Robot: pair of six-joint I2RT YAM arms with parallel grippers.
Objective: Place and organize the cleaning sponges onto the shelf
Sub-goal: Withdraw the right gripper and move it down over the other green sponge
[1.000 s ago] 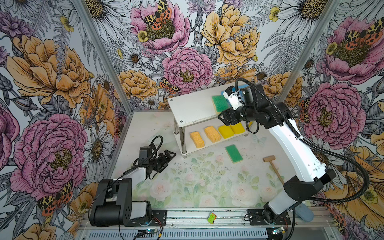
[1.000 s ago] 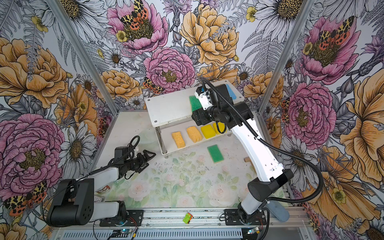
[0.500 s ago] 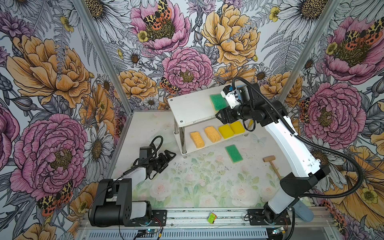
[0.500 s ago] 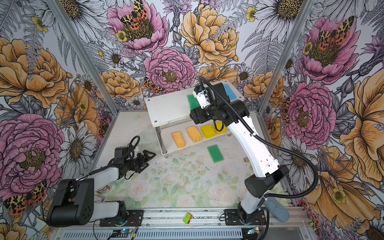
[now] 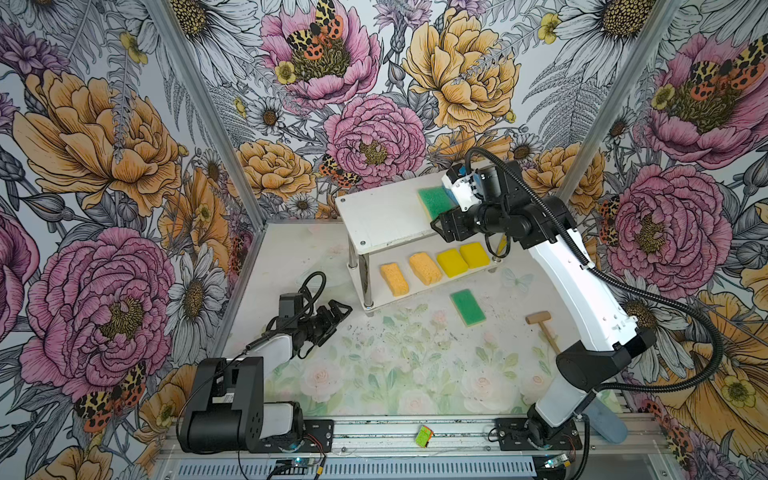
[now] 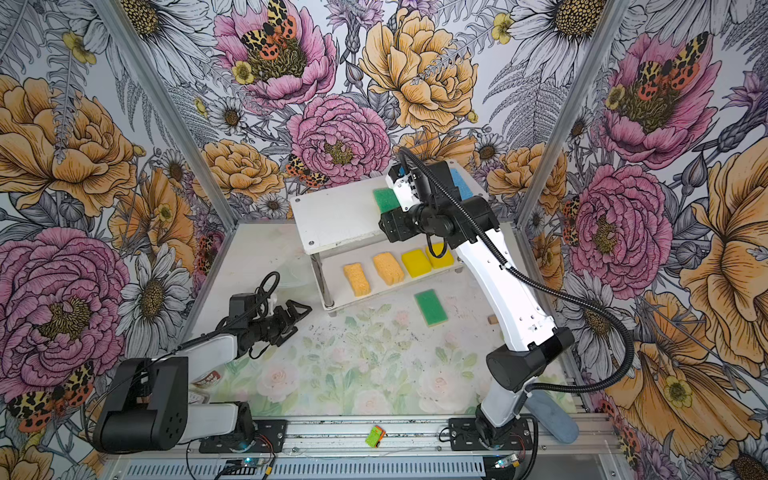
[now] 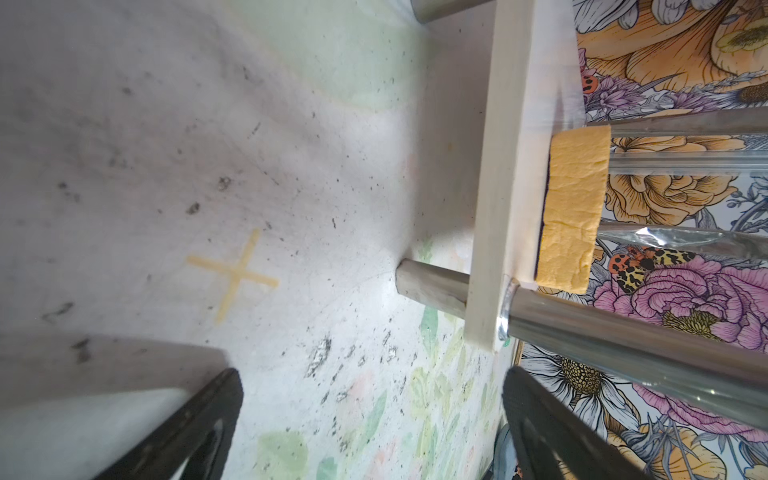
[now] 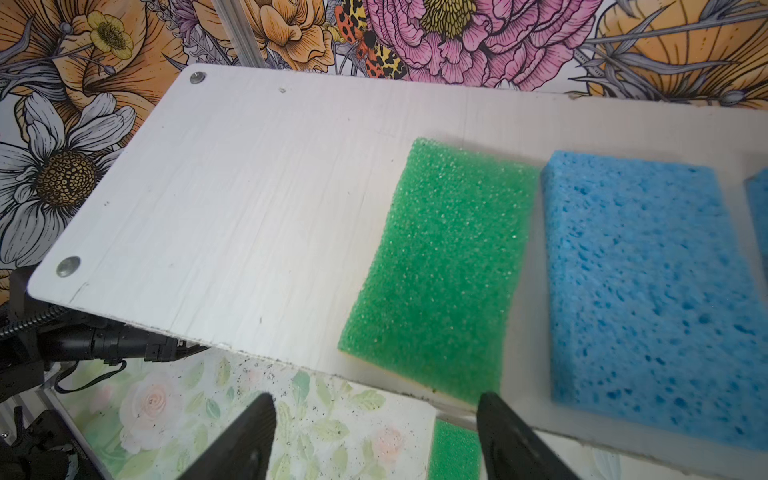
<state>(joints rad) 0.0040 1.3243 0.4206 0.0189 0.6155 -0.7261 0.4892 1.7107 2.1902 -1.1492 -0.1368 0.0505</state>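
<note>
looking at your right gripper (image 8: 376, 419): jaws spread wide, nothing between them, so it's released. it hangs at the front edge of the top board of the shelf (image 5: 382, 220), just in front of the top green sponge (image 8: 440, 266). that one lies flat on the board, green side up. can't tell whether a fingertip touches its near corner.

just beside it, w/ a thin gap, lies the blue sponge (image 8: 648, 291). a second blue sponge (image 8: 758, 199) shows only as a sliver at the edge of the r wrist view.

lower board holds four in a row. from the left in both top views: first orange sponge (image 5: 394, 279), second orange sponge (image 5: 424, 268), first yellow sponge (image 5: 452, 263), second yellow sponge (image 5: 474, 254).

the floor green sponge (image 5: 467, 307) lies flat on the table (image 5: 374, 374), green up, near the shelf's front but off it. the wooden mallet (image 5: 540, 322) lies further right, near your r arm.

your left gripper (image 5: 336, 309) sits low over the table, near the shelf's front-left leg. its jaws are apart and it holds nothing.
</note>
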